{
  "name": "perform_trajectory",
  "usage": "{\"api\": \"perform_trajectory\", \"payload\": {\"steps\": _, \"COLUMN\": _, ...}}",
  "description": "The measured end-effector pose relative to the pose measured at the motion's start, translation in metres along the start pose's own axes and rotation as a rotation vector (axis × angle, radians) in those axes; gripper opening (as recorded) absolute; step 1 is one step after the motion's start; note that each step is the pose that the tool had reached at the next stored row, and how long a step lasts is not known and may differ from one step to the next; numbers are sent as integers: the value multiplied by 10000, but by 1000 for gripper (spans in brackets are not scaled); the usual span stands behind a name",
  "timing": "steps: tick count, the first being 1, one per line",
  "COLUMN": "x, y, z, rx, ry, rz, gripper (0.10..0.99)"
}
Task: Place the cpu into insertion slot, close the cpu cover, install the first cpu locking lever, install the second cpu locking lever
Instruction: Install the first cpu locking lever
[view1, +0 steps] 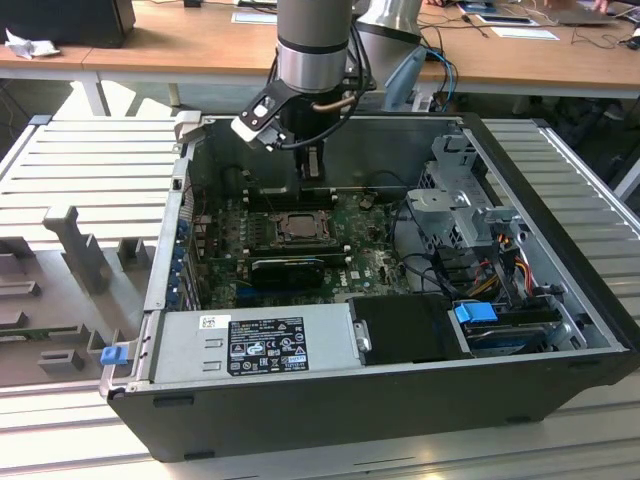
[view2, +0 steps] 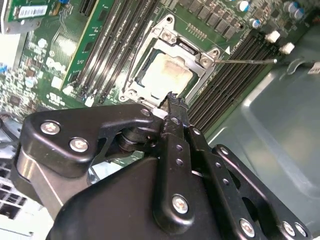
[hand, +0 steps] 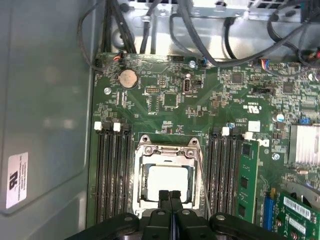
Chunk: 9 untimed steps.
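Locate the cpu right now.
The cpu sits in the insertion slot, framed by the cpu cover, between two memory-slot banks in the first wrist view; the shut claw hangs by its edge.

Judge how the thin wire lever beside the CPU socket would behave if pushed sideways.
The lever is a long, thin metal rod, so it would probably flex and spring rather than stay rigid. Its smooth, narrow surface could slip off the shut gripper. One end meets the cpu cover, so it likely pivots rather than slides.
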<state>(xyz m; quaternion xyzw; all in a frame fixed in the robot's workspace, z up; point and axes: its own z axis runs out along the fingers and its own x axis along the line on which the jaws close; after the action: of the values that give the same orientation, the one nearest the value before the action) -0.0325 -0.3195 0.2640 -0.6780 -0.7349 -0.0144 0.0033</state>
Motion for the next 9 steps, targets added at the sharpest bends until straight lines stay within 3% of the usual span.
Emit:
{"api": "perform_trajectory", "payload": {"steps": 2, "x": 0, "y": 0, "z": 1, "rx": 12, "ry": 10, "rz": -523, "gripper": 106}}
{"api": "perform_trajectory", "payload": {"steps": 5, "x": -1, "y": 0, "z": 1, "rx": 45, "ry": 30, "rz": -1859, "gripper": 106}}
{"api": "perform_trajectory", "payload": {"steps": 9, "x": 0, "y": 0, "z": 3, "rx": 58, "ry": 40, "rz": -2412, "gripper": 106}}
